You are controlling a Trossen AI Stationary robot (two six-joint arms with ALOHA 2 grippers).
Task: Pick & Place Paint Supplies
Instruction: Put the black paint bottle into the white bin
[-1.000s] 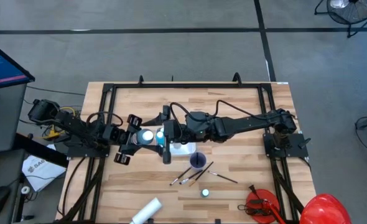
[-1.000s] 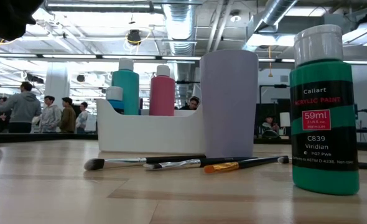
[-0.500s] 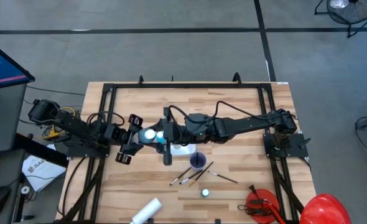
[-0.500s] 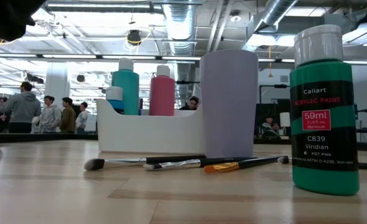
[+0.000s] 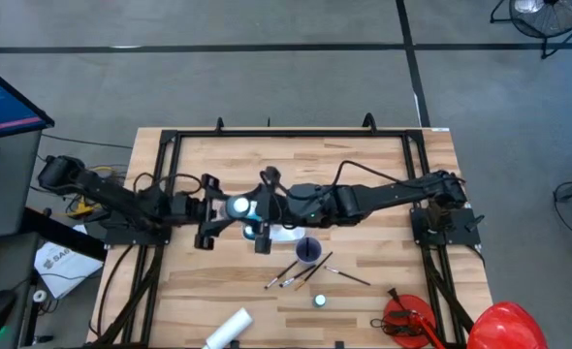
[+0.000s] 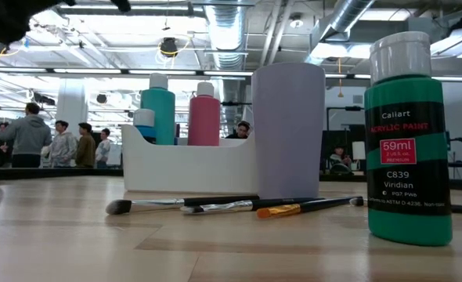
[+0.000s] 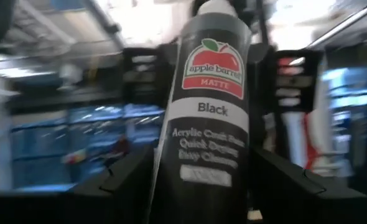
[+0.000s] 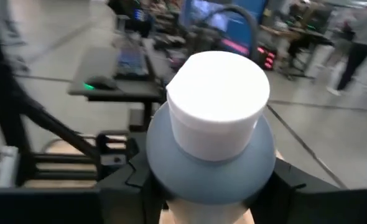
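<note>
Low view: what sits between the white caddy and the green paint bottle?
A lavender cup stands between them, with thin brushes lying in front of it; the low view shows this.

Two dark, jointed robot arms, left arm (image 5: 121, 199) and right arm (image 5: 383, 197), each trailing looped black cables, mounted on black bases. Chunky matte-black fingers (image 8: 124, 180) with angular edges.

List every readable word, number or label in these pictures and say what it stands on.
Green paint bottle, low view:
"Caliart"
"ACRYLIC PAINT"
"59ml"
"C839"
"Viridian"
The finer print under these is too small to read.

Black paint bottle, left wrist view:
"apple barrel"
"MATTE"
"Black"
The lines below are blurred.
</note>
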